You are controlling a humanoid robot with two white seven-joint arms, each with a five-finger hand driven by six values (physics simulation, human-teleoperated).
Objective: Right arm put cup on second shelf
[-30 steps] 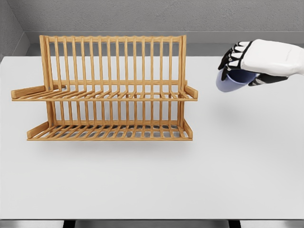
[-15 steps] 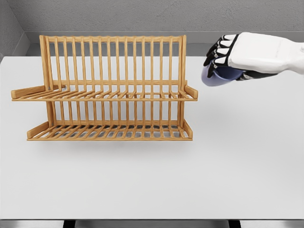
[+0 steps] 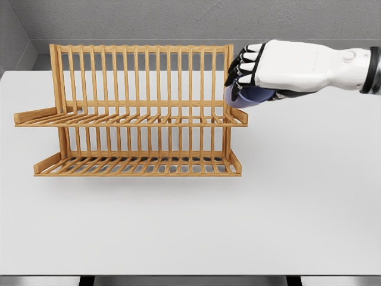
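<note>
Blue cup (image 3: 249, 95) rides clasped in the right hand (image 3: 280, 68), which has travelled left from open air over the white table (image 3: 297, 202) to the right end of the wooden rack (image 3: 140, 113), just above its upper shelf

Warm honey-toned wood on the dish rack (image 3: 140, 113) at centre left — smooth slats with a soft satin sheen, grain faintly showing. The desk (image 3: 297, 208) beneath is plain white, matt and even, no texture at all. Upper right, the right hand (image 3: 280, 68) wears a hard white shell, plastic-looking with a gentle gloss, while its fingers (image 3: 241, 67) are black and duller, tipped white. Tucked under them, the cup (image 3: 250, 95) — smooth blue-violet, slightly shiny. The grey back wall (image 3: 149, 21) looks rough, like concrete.
</note>
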